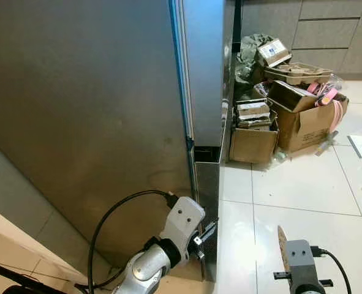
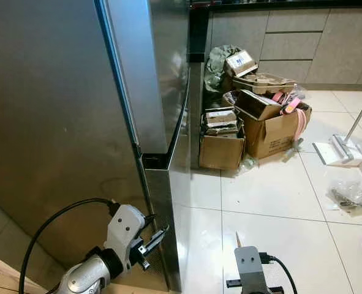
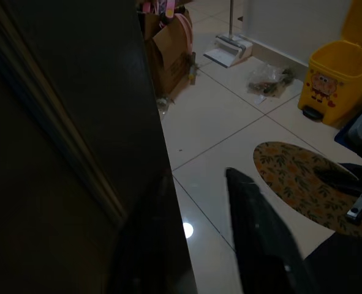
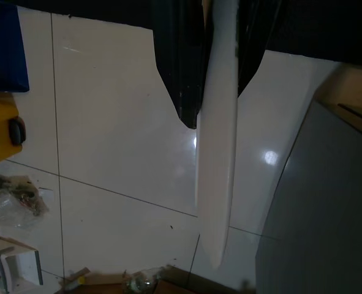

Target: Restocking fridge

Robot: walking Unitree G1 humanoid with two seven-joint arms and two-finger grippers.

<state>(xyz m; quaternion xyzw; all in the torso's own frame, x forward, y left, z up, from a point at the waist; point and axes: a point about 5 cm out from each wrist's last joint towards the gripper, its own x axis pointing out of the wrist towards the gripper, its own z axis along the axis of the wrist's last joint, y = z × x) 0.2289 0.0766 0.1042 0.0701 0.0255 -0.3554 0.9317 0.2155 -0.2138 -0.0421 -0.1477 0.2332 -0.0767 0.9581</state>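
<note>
Directly ahead, the steel fridge (image 1: 95, 104) is standing with its doors closed, and your left gripper (image 1: 204, 236) is reaching to the lower door's edge, fingers parted, one black finger (image 3: 260, 239) showing against the floor (image 1: 291, 190). Your right gripper (image 4: 217, 61) is hanging low beside it, clamping a thin plate (image 4: 217, 153) edge-on; cardboard boxes (image 1: 291, 116) are piling up well beyond the fridge

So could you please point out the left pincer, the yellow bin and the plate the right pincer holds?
left pincer (image 1: 206, 233): left eye view, between its fingertips.
yellow bin (image 3: 337, 82): left wrist view, front wall.
plate (image 4: 217, 159): right wrist view, white rim edge.
</note>
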